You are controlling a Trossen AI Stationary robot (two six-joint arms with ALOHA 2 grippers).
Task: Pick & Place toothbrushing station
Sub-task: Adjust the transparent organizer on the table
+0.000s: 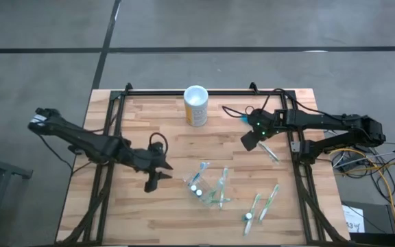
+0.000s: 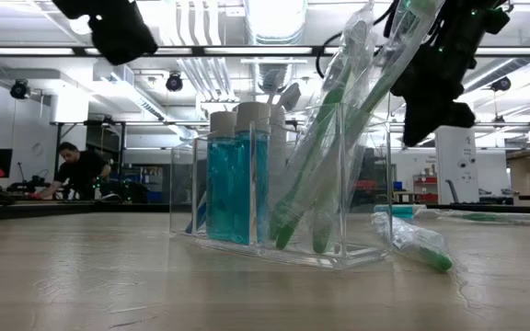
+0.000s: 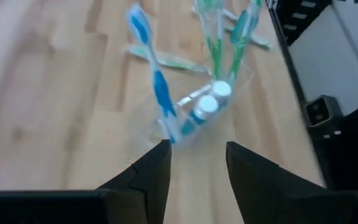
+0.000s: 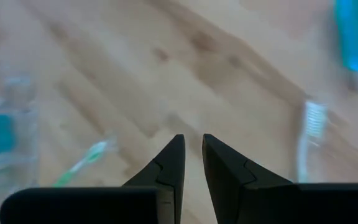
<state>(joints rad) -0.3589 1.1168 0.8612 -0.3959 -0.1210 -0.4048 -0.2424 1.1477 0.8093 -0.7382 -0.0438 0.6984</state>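
The toothbrushing station (image 1: 210, 189) is a clear plastic holder standing by its base on the wooden table, near the middle and toward the near edge. It holds blue bottles with white caps (image 2: 236, 175) and green and blue toothbrushes (image 3: 157, 81). My left gripper (image 1: 158, 176) hovers open just to its left, pointing at it (image 3: 194, 118) with nothing between its fingers. My right gripper (image 1: 251, 142) hangs above the table farther back on the right. Its fingers (image 4: 192, 146) are shut but for a slim gap and hold nothing.
A yellow cup with a white rim (image 1: 196, 106) stands at the far middle. Wrapped toothbrushes lie loose on the wood: one under my right gripper (image 1: 269, 151) and two at the near right (image 1: 252, 210) (image 1: 270, 200). Black frame rails (image 1: 300, 171) run along the table's sides.
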